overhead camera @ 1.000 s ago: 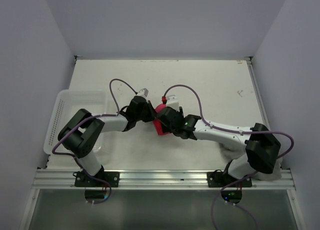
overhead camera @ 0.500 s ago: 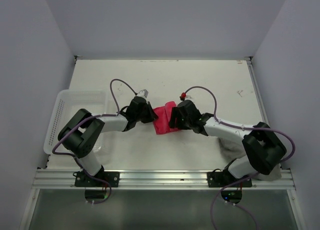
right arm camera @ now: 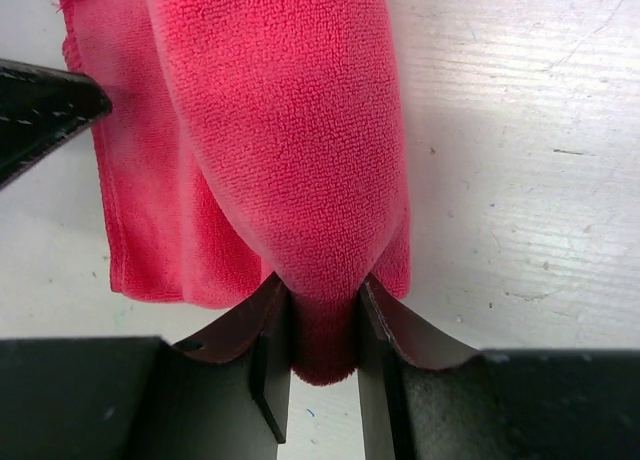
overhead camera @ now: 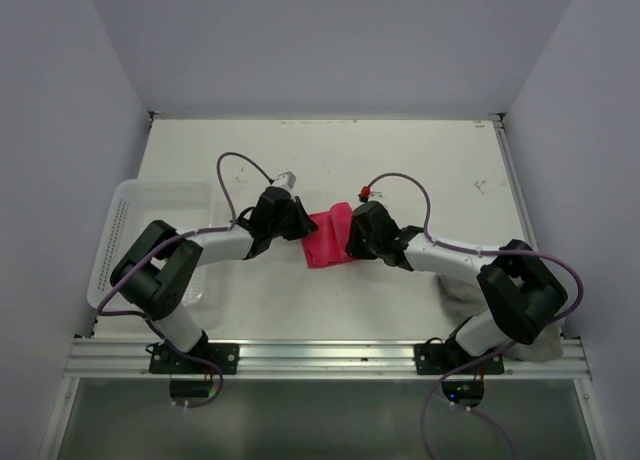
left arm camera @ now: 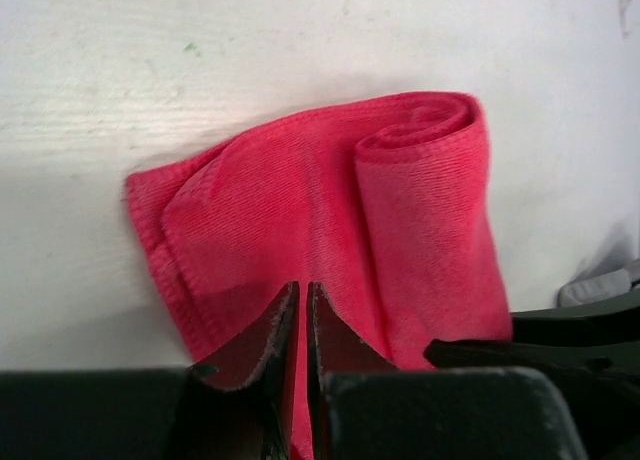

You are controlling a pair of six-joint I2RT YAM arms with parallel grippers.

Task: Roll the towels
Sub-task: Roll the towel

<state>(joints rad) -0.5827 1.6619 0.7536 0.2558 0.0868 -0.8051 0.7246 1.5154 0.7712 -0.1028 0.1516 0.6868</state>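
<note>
1. Step in hand: the pink towel [overhead camera: 328, 242], lying mid-table between both grippers, is partly rolled.
2. The left gripper [left arm camera: 303, 292] is shut and empty just above the flat part; the right gripper [right arm camera: 322, 292] is clamped on the roll's end.
3. Next, the roll should be wound over the remaining flat part.
4. Open table is left on the far side; the basket [overhead camera: 118, 230] stands well left.

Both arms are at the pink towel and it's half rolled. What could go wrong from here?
1. The right fingers pinch only one end of the roll, so the far end may loosen or go cone-shaped as it turns.
2. The left fingers hover over the pink towel, holding nothing. If the right arm pulls away, the roll could unwind.
3. The grey towel lies under the right arm and might get dragged.
</note>
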